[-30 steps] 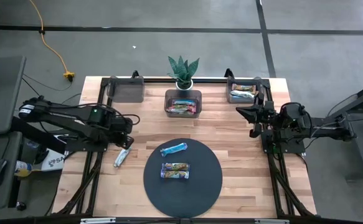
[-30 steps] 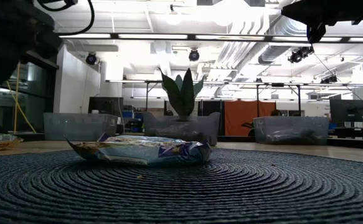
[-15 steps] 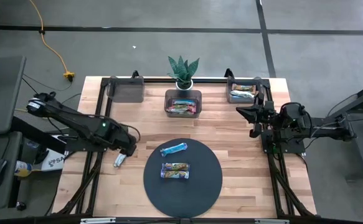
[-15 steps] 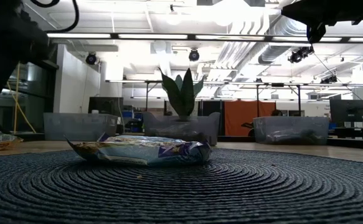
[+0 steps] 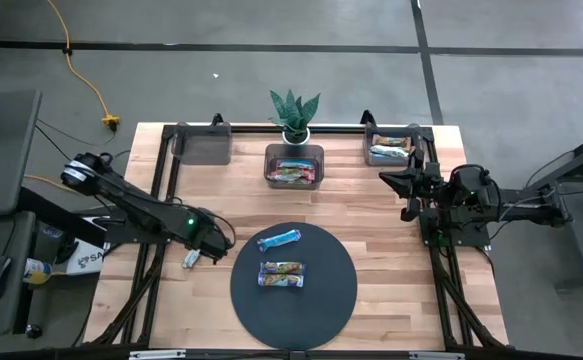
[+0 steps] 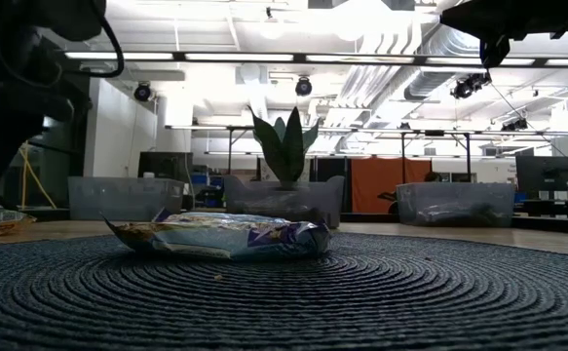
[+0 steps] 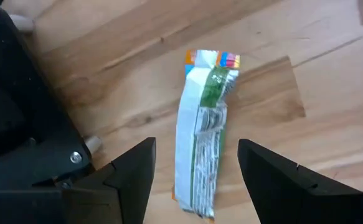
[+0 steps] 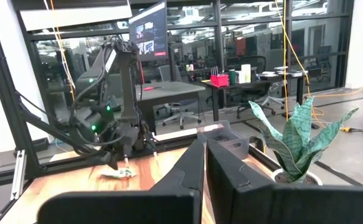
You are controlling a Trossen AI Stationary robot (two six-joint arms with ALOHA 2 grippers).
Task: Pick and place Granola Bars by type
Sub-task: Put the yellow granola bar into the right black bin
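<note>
A silver-green granola bar [image 7: 203, 149] lies flat on the wooden table [image 5: 391, 260], just left of the round dark mat [image 5: 321, 300]. My left gripper [image 7: 197, 144] points down over it, open, with one finger on each long side and not touching; the high view shows this gripper [image 5: 205, 249] beside the bar [image 5: 189, 259]. On the mat lie a blue bar [image 5: 279, 239] and two brown-orange bars [image 5: 282, 274], one of the latter also in the low view [image 6: 220, 236]. My right gripper [image 5: 391, 182] waits shut at the table's right, raised and pointing level.
Three clear grey bins stand along the far edge: the left one [image 5: 203, 143], the middle one [image 5: 294, 150] with bars in it, the right one [image 5: 391, 140] with bars too. A potted plant [image 5: 294, 115] stands behind the middle bin. Black frame rails run along both table sides.
My left gripper has swung toward the table's near edge and slightly right, sinking from above the bare wood down over the silver-green bar. The bars have not moved.
</note>
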